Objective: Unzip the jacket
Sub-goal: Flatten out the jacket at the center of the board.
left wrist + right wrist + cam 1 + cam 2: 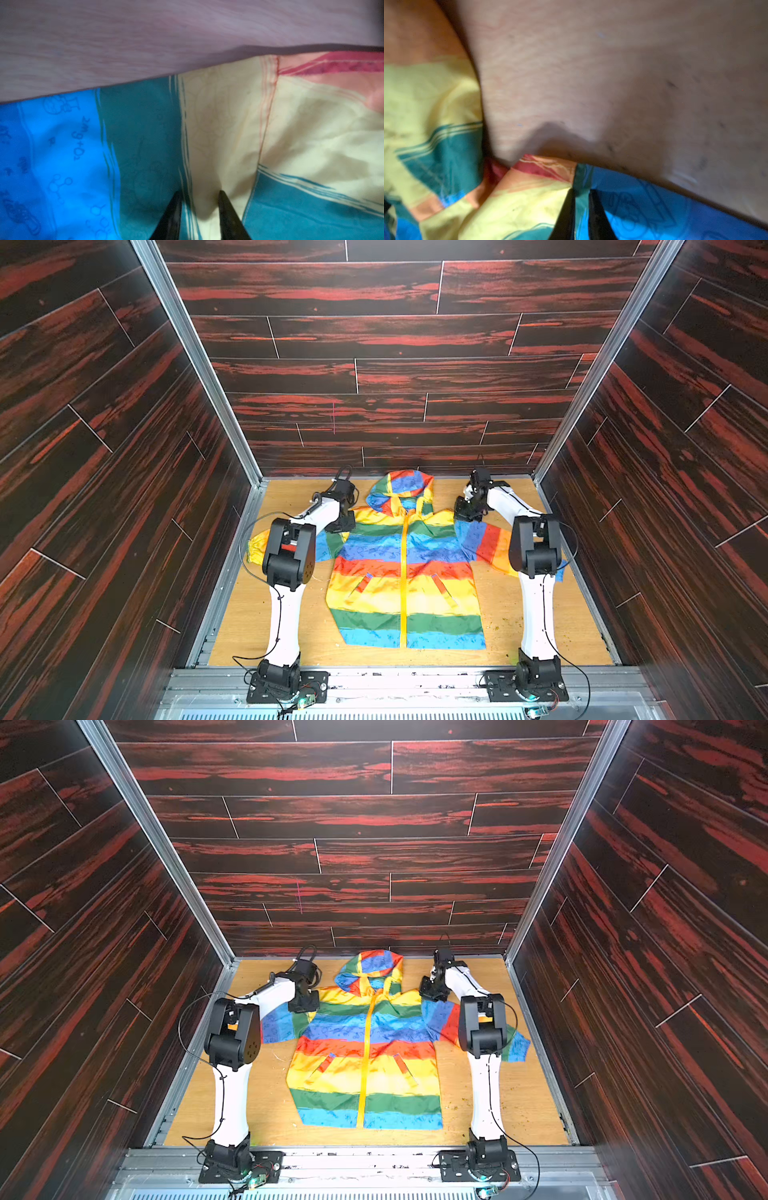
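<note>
The rainbow-striped jacket (pixel 436 572) (pixel 399 1052) lies flat on its back in both top views, hood toward the far wall. Its yellow zipper (pixel 404 572) (pixel 365 1065) runs closed from collar to hem. My left gripper (pixel 343 526) (pixel 305 1004) presses down on the jacket's left shoulder. The left wrist view shows the left gripper (pixel 200 192) partly open over a raised fold of yellow jacket (pixel 311 124) fabric. On the opposite shoulder sits my right gripper (pixel 465 514) (pixel 432 992). In the right wrist view the right gripper (pixel 581 190) pinches a green strip of the jacket (pixel 425 93).
The wooden tabletop (pixel 291 626) is boxed in by dark wood-patterned walls on three sides. A metal rail (pixel 415 676) carrying both arm bases runs along the front. Both sleeves spread out under the arms. Small crumbs (pixel 498 624) dot the wood at the right.
</note>
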Controlling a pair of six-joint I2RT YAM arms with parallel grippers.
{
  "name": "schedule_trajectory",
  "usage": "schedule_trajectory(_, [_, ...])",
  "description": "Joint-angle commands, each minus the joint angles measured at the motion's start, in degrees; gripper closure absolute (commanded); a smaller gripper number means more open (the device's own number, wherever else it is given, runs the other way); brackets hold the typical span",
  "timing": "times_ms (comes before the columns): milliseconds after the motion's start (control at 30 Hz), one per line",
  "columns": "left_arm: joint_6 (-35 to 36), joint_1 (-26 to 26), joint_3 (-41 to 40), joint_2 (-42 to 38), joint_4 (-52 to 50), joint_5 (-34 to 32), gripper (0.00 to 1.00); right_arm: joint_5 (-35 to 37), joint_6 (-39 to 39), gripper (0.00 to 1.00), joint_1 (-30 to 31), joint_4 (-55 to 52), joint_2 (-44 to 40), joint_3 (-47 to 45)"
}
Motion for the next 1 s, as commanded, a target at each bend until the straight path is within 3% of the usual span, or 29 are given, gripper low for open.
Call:
schedule_trajectory(0, [-0.2, 0.3, -2.5, -1.3, -5.4, 1.7, 0.43, -0.1, -1.6, 0.68, 0.7, -2.6, -4.5, 0.9])
schedule_trajectory(100, [-0.4, 0.2, -4.2, -10.5, -4.1, 2.7, 0.20, 3.3, -0.5, 0.40, 1.2, 1.8, -16.3, -6.6])
schedule_trajectory(200, [-2.1, 0.2, -9.4, -21.0, -2.6, 2.3, 0.14, 4.4, 3.4, 0.32, 2.6, 4.0, -27.3, -16.5])
schedule_trajectory(300, [-6.0, -0.1, -19.3, -32.2, -2.2, 2.1, 0.14, 3.2, 6.4, 0.41, 6.9, 7.4, -36.8, -30.0])
schedule_trajectory(400, [-9.7, -0.8, -34.0, -41.9, 2.3, 6.4, 0.14, -3.7, 5.7, 0.48, 13.1, 15.3, -43.9, -43.5])
schedule_trajectory(533, [-10.8, -0.7, -44.9, -47.6, 7.4, 8.9, 0.12, -10.9, 3.0, 0.53, 21.7, 21.9, -48.1, -53.4])
schedule_trajectory(600, [-11.1, -0.5, -45.4, -47.9, 6.8, 6.9, 0.11, -11.4, 3.7, 0.62, 25.1, 22.9, -47.4, -54.7])
schedule_trajectory(733, [-10.8, 0.0, -46.6, -45.9, 9.7, 10.6, 0.11, -15.2, 4.3, 0.74, 30.4, 25.0, -42.5, -53.3])
schedule_trajectory(967, [-13.4, 0.0, -51.5, -41.9, 17.5, 14.7, 0.11, -20.5, 5.0, 0.87, 32.7, 23.6, -28.2, -44.2])
